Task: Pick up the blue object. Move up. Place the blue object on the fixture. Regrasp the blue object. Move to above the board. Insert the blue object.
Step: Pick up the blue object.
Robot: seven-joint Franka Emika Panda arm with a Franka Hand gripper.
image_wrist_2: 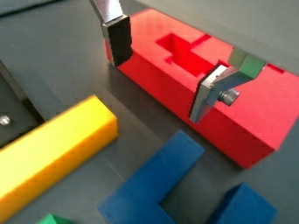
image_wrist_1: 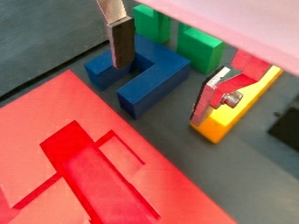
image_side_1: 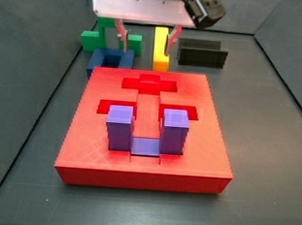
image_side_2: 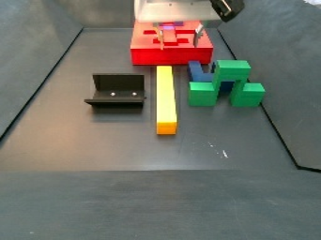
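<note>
The blue object [image_wrist_1: 146, 77] is a dark blue U-shaped block lying flat on the floor beside the red board [image_wrist_1: 70, 166], with the green block behind it. It also shows in both side views [image_side_1: 109, 59] [image_side_2: 198, 70]. My gripper [image_wrist_1: 160, 92] is open and empty, hanging above the floor at the board's end. In a wrist view one finger [image_wrist_1: 121, 44] stands over the blue object's gap and the other [image_wrist_1: 222, 94] in front of the yellow bar. The black fixture [image_side_2: 115, 91] stands apart, beyond the yellow bar. In a side view the gripper [image_side_1: 148, 41] sits above the board's far edge [image_side_1: 150, 77].
A purple U-shaped block [image_side_1: 139, 131] sits in the board's near recess. A green stepped block [image_side_2: 226, 82] stands next to the blue object. A long yellow bar [image_side_2: 164, 98] lies between the blue object and the fixture. Dark walls ring the floor.
</note>
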